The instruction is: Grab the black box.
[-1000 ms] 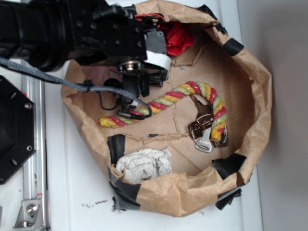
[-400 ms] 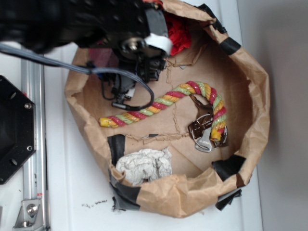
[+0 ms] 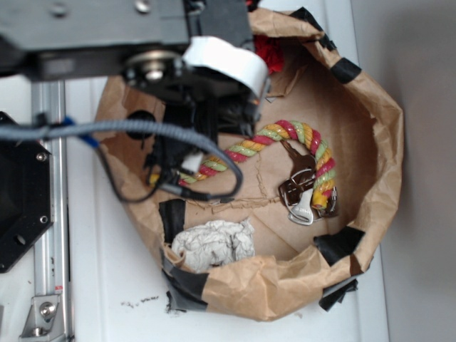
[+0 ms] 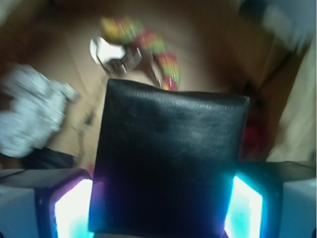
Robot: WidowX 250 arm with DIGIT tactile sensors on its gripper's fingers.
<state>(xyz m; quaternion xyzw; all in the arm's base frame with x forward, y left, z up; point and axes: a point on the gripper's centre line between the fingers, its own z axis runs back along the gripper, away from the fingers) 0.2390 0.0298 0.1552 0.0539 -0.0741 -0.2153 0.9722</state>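
A robotics lab setup: a white worktop carries an aluminium rail and, left of the rail, a black hexagonal plate with screws; right of the rail sits a taped paper bag.

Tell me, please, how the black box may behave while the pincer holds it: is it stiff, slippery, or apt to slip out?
The black box probably stays stiff: its edges look straight between the pincer fingers. Its grained, leather-like face suggests fair grip, not very slippery. It seems light, since it sits level in the hold.

Arm now higher and nearer the exterior camera, black box clamped between the jaws.
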